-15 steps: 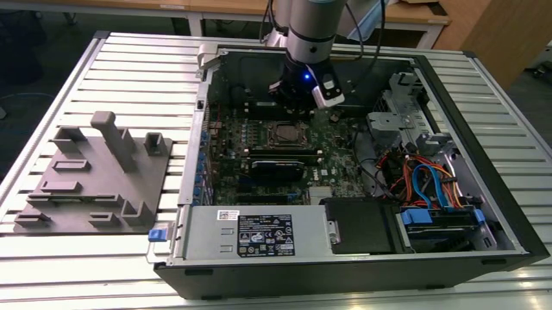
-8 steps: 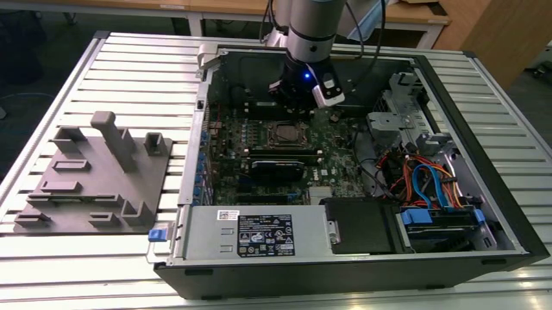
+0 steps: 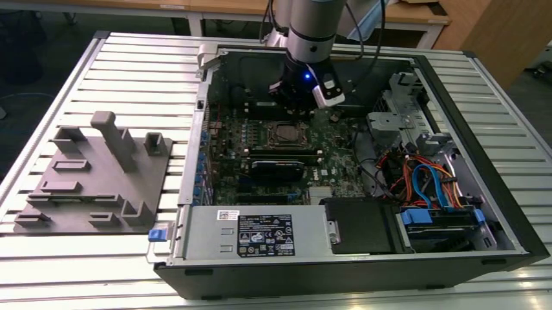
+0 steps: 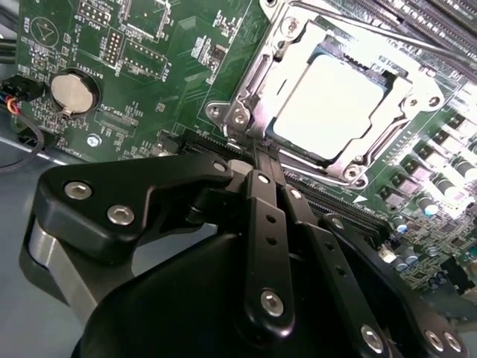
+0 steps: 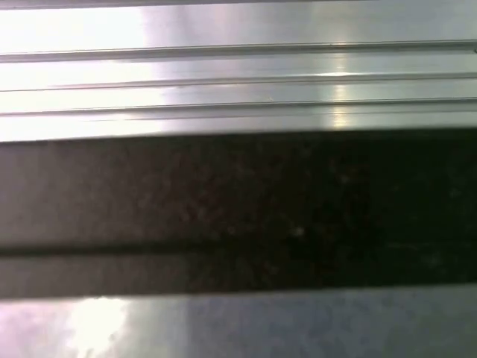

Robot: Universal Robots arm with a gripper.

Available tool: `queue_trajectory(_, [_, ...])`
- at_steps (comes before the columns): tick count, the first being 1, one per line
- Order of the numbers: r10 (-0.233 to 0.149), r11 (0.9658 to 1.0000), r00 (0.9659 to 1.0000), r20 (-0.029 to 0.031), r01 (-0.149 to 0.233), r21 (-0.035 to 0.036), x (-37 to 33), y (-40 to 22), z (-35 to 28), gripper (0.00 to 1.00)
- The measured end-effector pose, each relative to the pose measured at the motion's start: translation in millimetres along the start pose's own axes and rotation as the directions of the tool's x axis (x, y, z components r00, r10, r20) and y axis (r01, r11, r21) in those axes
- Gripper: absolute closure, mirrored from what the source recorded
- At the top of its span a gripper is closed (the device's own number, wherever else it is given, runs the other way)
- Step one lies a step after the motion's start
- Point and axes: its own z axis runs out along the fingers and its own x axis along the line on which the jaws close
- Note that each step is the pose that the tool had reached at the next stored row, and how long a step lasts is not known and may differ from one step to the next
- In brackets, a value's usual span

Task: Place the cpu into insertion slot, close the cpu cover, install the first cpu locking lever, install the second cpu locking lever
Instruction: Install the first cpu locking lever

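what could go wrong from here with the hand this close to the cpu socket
1. The hand, fingers together, sits right at the edge of the cpu cover; a slip could scrape the green board and its small parts.
2. The cpu lies under the cover's window; a sideways push there might stress it.
3. In the exterior view the arm reaches down inside the case; a wide move might hit a wall.
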Motion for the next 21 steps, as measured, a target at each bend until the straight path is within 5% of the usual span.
queue_trajectory(7, [0.000, 0.9999, 1.0000, 0.0002, 0.000, 0.0113, -0.2, -0.2, 1.9, 0.90])
queue_trajectory(18, [0.000, 0.9999, 1.0000, 0.0008, 0.000, 0.0123, -0.3, 0.2, -2.1, 0.90])
queue_trajectory(21, [0.000, 0.9994, 1.0000, 0.0016, 0.000, 0.0342, -0.3, 0.1, -1.0, 0.90])
